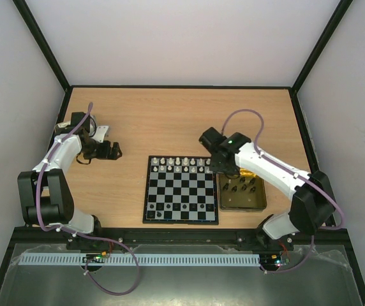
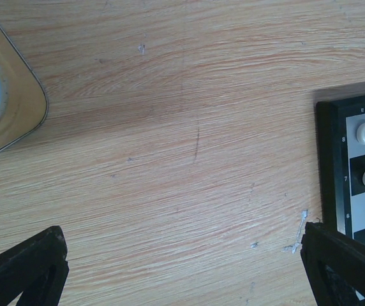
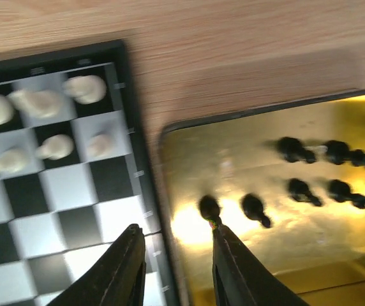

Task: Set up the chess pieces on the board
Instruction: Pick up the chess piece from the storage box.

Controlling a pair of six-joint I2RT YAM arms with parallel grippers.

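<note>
The board (image 1: 181,191) lies flat at the table's near middle. White pieces (image 1: 179,164) fill its two far rows. Several black pieces (image 1: 241,186) lie in the gold tin (image 1: 261,203) just right of the board. My right gripper (image 1: 223,169) hovers over the tin's far left corner. In the right wrist view it (image 3: 173,237) is open and empty, straddling the tin's left rim (image 3: 170,191), its right fingertip close to a black piece (image 3: 209,206). My left gripper (image 1: 110,151) is left of the board, wide open and empty (image 2: 182,233) over bare wood. The board's corner (image 2: 330,159) shows there.
A rounded lid corner (image 2: 16,102) lies at the left of the left wrist view. Black frame posts and white walls enclose the table. A black rail (image 1: 182,236) runs along the near edge by the arm bases.
</note>
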